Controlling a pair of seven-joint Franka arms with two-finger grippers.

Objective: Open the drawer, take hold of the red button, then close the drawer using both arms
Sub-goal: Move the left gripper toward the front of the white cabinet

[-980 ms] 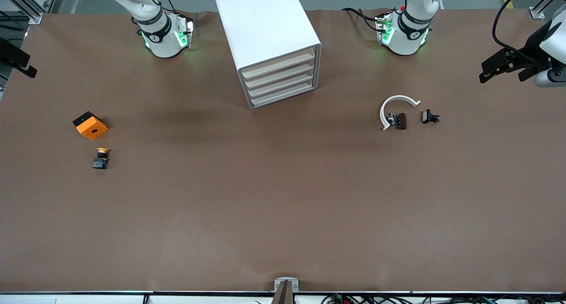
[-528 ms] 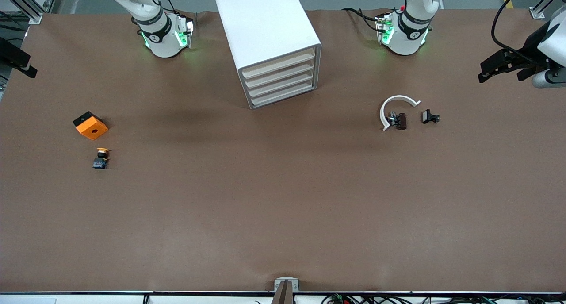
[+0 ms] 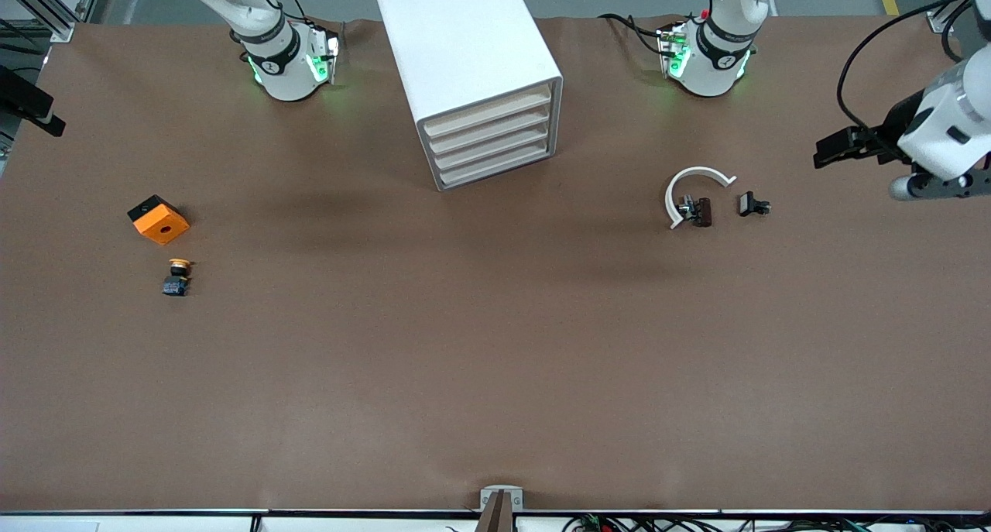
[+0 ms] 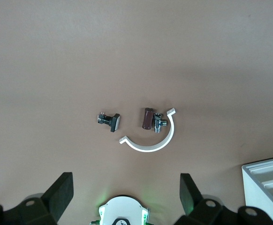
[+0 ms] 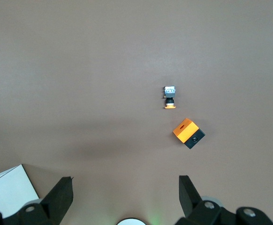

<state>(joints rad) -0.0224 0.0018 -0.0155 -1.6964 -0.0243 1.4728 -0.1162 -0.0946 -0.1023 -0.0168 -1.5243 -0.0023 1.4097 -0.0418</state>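
Observation:
The white cabinet (image 3: pixel 464 44) stands between the two arm bases. Its four cream-fronted drawers (image 3: pixel 489 139) are all shut. The red-capped button is not in view. My left gripper (image 3: pixel 830 149) is open and empty, high over the left arm's end of the table. From its wrist view (image 4: pixel 125 180) a white half ring and small dark parts lie below. My right gripper (image 5: pixel 125 183) is open and empty, high over the right arm's end; only its black tip shows in the front view (image 3: pixel 31 110).
An orange cube with a hole (image 3: pixel 159 219) and a yellow-orange capped button (image 3: pixel 177 276) lie toward the right arm's end. A white half ring (image 3: pixel 693 185), a dark cylinder (image 3: pixel 701 211) and a small black clip (image 3: pixel 752 204) lie toward the left arm's end.
My left gripper has swung lower in the front view and a little toward the table's middle. The right arm and the things on the table have not moved.

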